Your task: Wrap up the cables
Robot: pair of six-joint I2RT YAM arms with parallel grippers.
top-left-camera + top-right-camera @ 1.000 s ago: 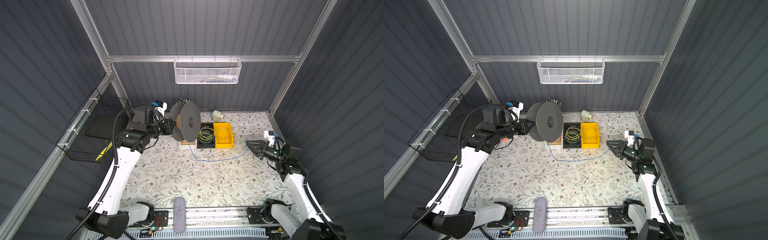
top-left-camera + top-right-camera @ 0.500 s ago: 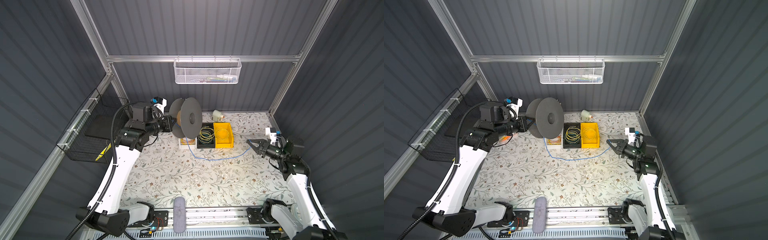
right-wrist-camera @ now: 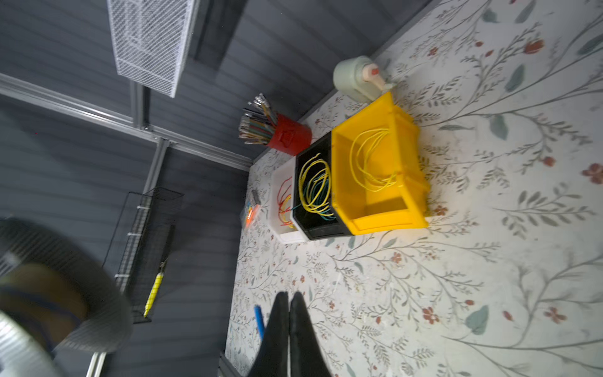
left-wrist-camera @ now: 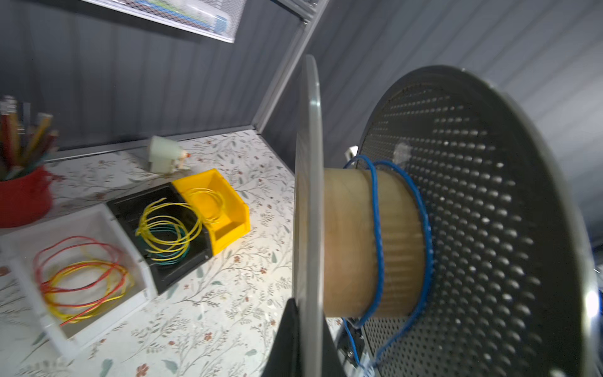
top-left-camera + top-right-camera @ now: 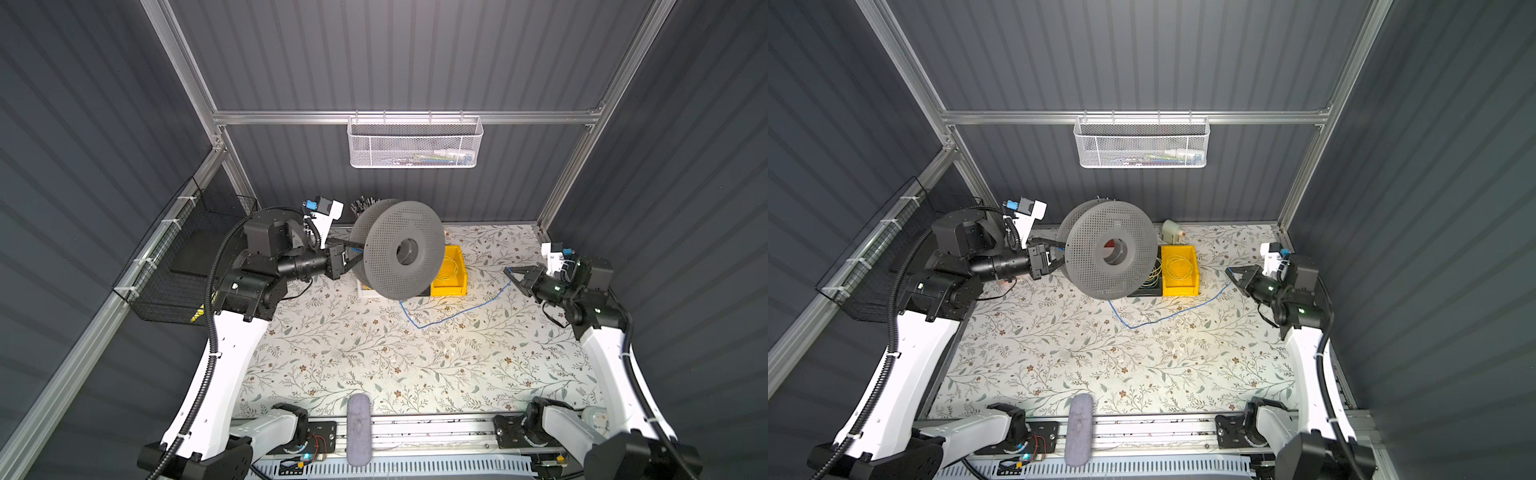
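Yellow bin [image 3: 388, 222] holds a coil of yellow wire [image 3: 368, 163]; the black bin [image 3: 326, 231] beside it, yellow and green coils [image 3: 315, 189]; the white bin [image 3: 287, 235], red, orange and yellow ones [image 3: 284, 209]. Left gripper [image 5: 354, 261] clamps a grey perforated spool [image 5: 386, 257] aloft — the blue cable [image 4: 377, 228] loops its hub [image 4: 349, 244] and trails over the table [image 5: 374, 365]. Right gripper [image 3: 289, 295] is pressed shut, cable end just beside

Yellow bin [image 3: 388, 222], black bin [image 3: 321, 230], red cup [image 3: 288, 137]

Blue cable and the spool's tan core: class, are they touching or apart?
Touching. The left wrist view shows the blue cable looped round the tan core, lying against its surface.
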